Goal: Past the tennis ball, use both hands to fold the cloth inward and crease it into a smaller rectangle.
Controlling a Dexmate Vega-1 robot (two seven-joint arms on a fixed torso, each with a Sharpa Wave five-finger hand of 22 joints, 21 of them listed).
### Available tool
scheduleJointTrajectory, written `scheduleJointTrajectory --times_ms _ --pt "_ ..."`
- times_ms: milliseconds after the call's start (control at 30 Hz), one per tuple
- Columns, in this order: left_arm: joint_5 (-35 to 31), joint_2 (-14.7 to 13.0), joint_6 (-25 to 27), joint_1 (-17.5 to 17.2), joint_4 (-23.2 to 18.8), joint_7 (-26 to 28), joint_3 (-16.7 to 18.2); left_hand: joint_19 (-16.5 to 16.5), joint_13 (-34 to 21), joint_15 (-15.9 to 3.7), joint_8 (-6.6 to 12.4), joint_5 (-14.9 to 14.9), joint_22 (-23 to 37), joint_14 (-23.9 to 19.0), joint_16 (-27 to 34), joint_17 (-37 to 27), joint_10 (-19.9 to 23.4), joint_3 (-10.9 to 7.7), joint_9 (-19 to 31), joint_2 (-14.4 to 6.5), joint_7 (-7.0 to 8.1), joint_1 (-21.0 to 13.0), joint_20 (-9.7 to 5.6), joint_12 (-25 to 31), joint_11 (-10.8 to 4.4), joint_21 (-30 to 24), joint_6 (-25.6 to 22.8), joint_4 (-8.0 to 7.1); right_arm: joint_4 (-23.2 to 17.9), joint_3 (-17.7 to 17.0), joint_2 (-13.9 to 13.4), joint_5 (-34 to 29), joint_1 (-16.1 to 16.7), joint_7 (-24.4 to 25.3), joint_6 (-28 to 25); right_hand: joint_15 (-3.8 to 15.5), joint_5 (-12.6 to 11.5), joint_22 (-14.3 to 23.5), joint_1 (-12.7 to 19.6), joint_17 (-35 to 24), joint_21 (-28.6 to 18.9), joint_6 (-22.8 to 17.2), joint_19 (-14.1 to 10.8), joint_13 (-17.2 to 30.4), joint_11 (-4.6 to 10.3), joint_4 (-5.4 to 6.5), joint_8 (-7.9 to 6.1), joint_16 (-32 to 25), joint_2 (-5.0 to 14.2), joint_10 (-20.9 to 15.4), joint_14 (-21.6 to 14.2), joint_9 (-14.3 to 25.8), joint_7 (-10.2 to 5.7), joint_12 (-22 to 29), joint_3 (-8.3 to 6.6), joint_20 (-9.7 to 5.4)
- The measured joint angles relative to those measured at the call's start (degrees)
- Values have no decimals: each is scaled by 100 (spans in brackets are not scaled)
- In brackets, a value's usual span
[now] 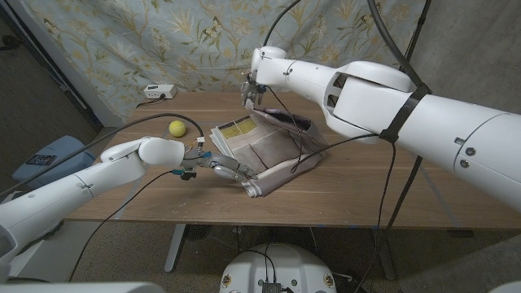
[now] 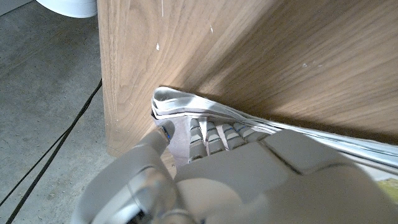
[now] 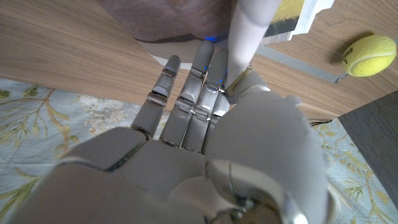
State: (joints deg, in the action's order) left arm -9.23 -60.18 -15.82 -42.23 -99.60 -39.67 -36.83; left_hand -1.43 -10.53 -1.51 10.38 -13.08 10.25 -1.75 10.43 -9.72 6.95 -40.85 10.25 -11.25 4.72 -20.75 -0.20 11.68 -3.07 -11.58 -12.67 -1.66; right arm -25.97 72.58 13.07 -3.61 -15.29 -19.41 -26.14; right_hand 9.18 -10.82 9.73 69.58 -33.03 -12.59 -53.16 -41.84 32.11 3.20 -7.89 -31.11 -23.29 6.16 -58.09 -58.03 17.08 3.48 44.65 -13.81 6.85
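Your left hand [image 1: 213,167] sits at the near corner of the cloth [image 1: 273,150], close to the table's [image 1: 407,203] front edge. In the left wrist view its fingers [image 2: 214,134] lie together on top of the stacked layers [image 2: 186,106], pressing them down; whether the thumb is under the fabric cannot be told. Keep this pressure steady so that the near corner acts as the anchor for the fold.

The cloth lies at mid-table, already doubled in part, with a yellow-and-white printed patch [image 1: 234,129] showing at its far left corner.

At the far edge, your right hand [image 1: 254,89] pinches the lifted dark hem [image 1: 285,120]; in the right wrist view the fingers [image 3: 186,102] are straight, one outer finger spread apart from the others, and a strip of fabric [image 3: 249,31] runs up between them and the thumb. Carry that edge inward and low toward the left hand, align the edges, then sweep along the fold to crease it.

The tennis ball [image 1: 177,128] rests beyond the left hand, just left of the cloth. Route clear of it.
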Motion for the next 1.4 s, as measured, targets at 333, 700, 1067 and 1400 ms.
scheduleJointTrajectory --times_ms 333,700,1067,1400 --pt "5 8 -2 4 19 0 -6 1 0 3 0 0 4 -3 -2 0 0 0 -1 0 0 0 -1 0 0 4 0 0 62 -66 -17 183 86 317 360 -42 23 0 -508 153 0 278 -107 -223 -156 171 179 185 -83 157 81 -15 155 -194 170 109" --pt "2 11 -11 8 42 18 -12 1 -2 2 0 0 3 -2 -3 -1 32 0 -1 0 21 0 -1 0 -32 4 -22 0 77 -151 -31 396 136 490 575 -237 24 0 -853 288 45 583 -147 -440 -381 258 433 375 -135 320 133 -109 277 -396 257 276" --pt "-32 16 -21 25 55 20 -25 -2 -1 7 0 0 3 -8 -23 -2 32 0 -1 0 21 0 1 -1 -32 4 -22 0 80 -275 -19 536 179 477 650 -483 24 0 -1177 431 79 908 -140 -530 -584 374 654 557 -121 564 257 -96 398 -548 321 391" --pt "-45 20 -23 29 62 20 -30 -2 -1 7 0 0 3 -8 0 -2 32 24 -1 2 20 -46 1 0 -32 4 -22 24 85 -379 -15 717 287 710 841 -572 24 0 -1222 462 116 1014 -109 -592 -669 397 719 662 -76 711 347 -97 400 -642 314 422"
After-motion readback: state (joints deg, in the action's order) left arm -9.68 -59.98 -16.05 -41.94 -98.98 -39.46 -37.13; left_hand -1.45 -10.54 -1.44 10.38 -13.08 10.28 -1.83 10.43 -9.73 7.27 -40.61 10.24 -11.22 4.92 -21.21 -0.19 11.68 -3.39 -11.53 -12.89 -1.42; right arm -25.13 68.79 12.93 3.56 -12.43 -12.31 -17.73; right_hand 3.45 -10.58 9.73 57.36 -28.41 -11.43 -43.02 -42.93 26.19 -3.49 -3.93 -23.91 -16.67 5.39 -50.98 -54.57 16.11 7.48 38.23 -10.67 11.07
